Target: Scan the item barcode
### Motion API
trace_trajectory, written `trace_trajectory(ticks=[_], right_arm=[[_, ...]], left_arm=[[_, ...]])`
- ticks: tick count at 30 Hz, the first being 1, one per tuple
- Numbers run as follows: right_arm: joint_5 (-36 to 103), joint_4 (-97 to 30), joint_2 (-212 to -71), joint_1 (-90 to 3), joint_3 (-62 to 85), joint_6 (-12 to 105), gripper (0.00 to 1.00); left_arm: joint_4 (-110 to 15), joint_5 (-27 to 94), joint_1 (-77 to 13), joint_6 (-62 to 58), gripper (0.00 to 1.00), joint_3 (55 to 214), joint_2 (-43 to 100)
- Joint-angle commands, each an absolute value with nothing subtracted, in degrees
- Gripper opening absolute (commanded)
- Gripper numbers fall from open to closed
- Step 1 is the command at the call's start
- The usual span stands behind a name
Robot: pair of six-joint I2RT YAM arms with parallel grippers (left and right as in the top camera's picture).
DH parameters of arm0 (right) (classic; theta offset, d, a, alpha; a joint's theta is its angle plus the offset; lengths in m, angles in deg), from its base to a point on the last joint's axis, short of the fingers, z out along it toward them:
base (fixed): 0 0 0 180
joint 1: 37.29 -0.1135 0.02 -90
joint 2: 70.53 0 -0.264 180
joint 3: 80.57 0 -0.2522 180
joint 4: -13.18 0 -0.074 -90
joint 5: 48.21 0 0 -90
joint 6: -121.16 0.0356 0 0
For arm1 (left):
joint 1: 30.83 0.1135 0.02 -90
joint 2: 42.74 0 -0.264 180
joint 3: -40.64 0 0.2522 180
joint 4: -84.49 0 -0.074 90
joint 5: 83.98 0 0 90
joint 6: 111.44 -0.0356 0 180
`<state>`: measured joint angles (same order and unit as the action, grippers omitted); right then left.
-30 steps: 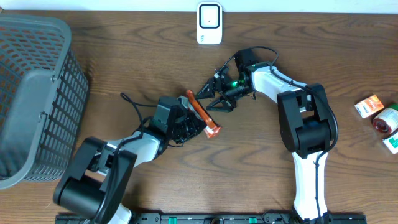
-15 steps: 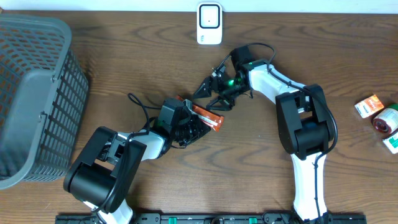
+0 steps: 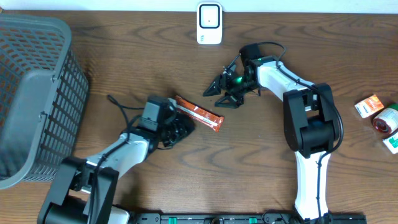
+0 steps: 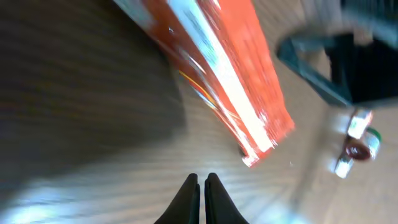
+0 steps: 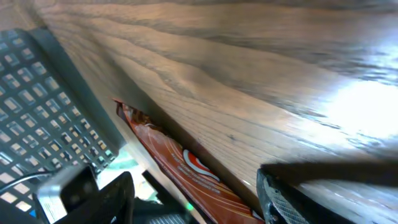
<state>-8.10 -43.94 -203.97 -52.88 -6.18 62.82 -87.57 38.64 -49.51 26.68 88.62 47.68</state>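
The item, an orange wrapped bar [image 3: 199,113], lies flat on the wooden table between the two arms. My left gripper [image 3: 179,128] is shut just below the bar's left end and holds nothing. In the left wrist view the closed fingertips [image 4: 193,186] point at the table, and the bar [image 4: 211,74] lies ahead of them, blurred. My right gripper [image 3: 215,96] stands open just up and right of the bar. In the right wrist view the bar [image 5: 186,167] shows beyond the spread jaws of the right gripper [image 5: 196,200], untouched. The white scanner [image 3: 209,23] stands at the back edge.
A grey mesh basket [image 3: 34,93] fills the left side and also shows in the right wrist view [image 5: 37,106]. Small packaged goods [image 3: 379,118] lie at the far right edge. The left arm's cable [image 3: 121,102] trails on the table.
The left arm has drawn back to the left, away from the bar, which now lies flat and turned. The right gripper shifted slightly right and its jaws narrowed a little.
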Motion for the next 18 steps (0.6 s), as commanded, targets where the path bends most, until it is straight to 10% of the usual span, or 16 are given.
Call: trace_trajectory(ticks=[1,8,18], right_arm=[[26.37,-46.93,-214.09,-52.99,-0.8,62.21,0.63],[25.21,-52.2,-214.09,-57.38,-0.8,62.21,0.47],[25.19,-53.77,-214.09,-62.3,-0.8,62.63,0.5]], left_arm=[[-86.94,36.72,-47.15,23.73,0.07,88.38,47.22],[-87.18,33.33,-45.9,23.36,0.07,88.38,47.28],[-94.26,32.11,-45.88,23.9,0.07,88.38,53.47]])
